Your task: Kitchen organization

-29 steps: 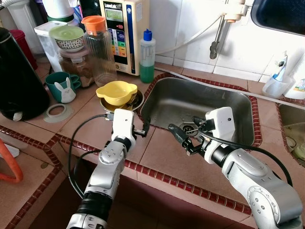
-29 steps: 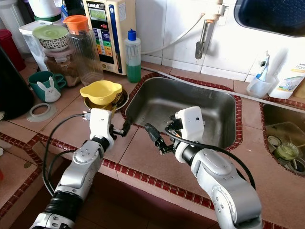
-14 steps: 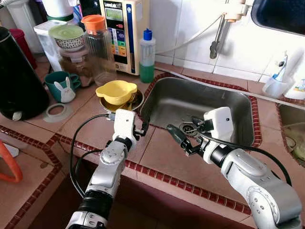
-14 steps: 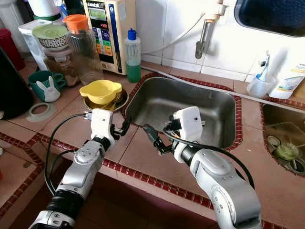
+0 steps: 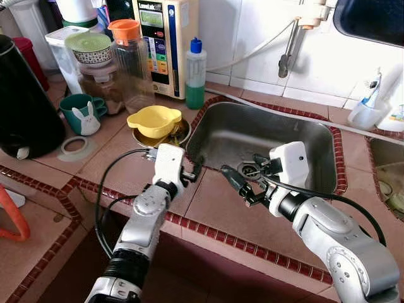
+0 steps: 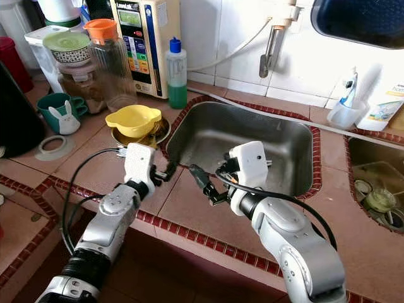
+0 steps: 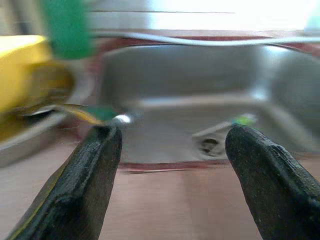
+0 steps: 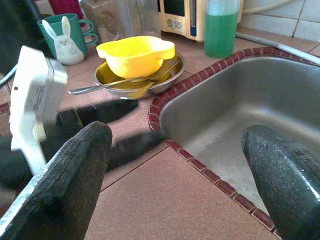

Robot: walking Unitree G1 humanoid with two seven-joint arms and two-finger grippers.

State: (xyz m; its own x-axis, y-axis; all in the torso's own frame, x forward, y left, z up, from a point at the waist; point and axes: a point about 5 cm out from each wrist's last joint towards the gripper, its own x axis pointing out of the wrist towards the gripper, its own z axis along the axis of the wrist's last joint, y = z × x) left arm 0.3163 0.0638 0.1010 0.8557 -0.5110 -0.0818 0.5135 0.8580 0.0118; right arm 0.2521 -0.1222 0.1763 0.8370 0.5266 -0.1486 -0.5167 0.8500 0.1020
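A tiled worktop [image 5: 221, 208] holds a steel sink [image 5: 265, 136], a yellow bowl [image 5: 153, 120] in a metal dish at left, and a green mug [image 5: 81, 113] far left.

Sink [image 5: 315, 148] brushed steel, dull sheen. Counter [image 5: 221, 208] glazed terracotta tile, smooth. Yellow bowl [image 5: 154, 120] glossy plastic, in shiny metal dish [image 8: 172, 67]. My fingers [image 8: 65, 175] matt black rubber, grainy.
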